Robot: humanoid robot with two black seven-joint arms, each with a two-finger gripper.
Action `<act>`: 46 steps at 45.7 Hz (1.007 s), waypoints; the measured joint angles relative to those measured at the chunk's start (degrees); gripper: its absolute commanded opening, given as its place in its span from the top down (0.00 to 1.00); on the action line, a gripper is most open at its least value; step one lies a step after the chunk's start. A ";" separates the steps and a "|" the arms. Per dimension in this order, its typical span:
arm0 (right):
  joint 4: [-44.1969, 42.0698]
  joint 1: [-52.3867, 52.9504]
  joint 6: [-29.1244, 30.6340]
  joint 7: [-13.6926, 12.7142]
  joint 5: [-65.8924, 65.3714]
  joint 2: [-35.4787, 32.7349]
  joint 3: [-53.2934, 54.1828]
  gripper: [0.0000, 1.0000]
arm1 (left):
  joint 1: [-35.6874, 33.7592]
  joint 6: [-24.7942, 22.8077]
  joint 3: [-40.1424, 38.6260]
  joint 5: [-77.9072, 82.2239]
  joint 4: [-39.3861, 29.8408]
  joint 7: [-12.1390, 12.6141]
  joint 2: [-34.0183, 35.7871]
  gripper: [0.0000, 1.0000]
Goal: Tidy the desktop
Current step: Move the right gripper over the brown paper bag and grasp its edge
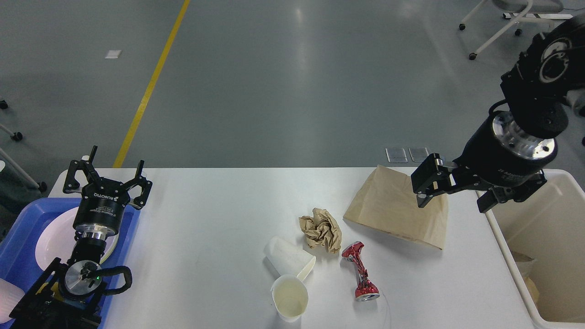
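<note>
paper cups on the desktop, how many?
2. One lying on its side mid-desktop, below the crumpled brown paper; one upright just in front of it, near the desktop front edge. None visibly hidden.

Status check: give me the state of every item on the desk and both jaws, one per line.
Paper bag: flat, far right of desktop.
Brown paper ball: crumpled.
Red can: crushed, on its side.
Near cup: upright, empty.
Far cup: tipped over.
Plate: in blue tray.
Cream bin: open.
Left gripper: open, empty.
Right gripper: above the bag; jaws unclear.
</note>
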 measured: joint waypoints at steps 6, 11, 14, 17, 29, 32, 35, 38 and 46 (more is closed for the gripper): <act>-1.38 -2.92 -4.46 -0.05 -0.07 -0.62 -1.31 0.02 | 0.00 0.00 0.00 0.01 0.00 0.00 0.00 0.04; -4.46 -7.67 -8.73 -0.06 -0.03 -1.28 -2.15 0.02 | 0.00 0.00 0.00 0.00 0.00 0.00 0.00 0.04; -8.25 -12.92 -10.84 -0.07 -0.51 -1.61 -2.28 0.02 | 0.00 0.00 -0.01 0.00 0.00 0.00 0.00 0.04; -12.85 -18.44 -11.93 0.05 -1.81 -2.05 -1.78 0.02 | 0.00 0.00 -0.01 0.00 0.00 0.00 0.00 0.04; -39.15 -46.06 -12.74 8.82 -9.42 -1.87 4.30 0.02 | 0.00 0.00 -0.01 0.01 0.00 0.02 0.00 0.04; -44.72 -51.09 -12.74 12.03 -11.00 -1.66 4.84 0.02 | 0.00 0.00 -0.01 0.00 0.00 0.01 0.00 0.04; -49.52 -55.12 -12.74 14.51 -11.67 -0.96 5.15 0.02 | 0.00 0.00 -0.01 0.00 0.00 0.01 0.00 0.04; -53.27 -58.61 -12.74 16.26 -11.87 -0.11 5.75 0.02 | 0.00 0.00 -0.01 0.00 0.00 0.01 0.00 0.04; -60.21 -66.38 -12.82 18.32 -11.94 0.60 10.38 0.02 | 0.00 0.00 -0.01 0.00 0.00 -0.01 0.00 0.04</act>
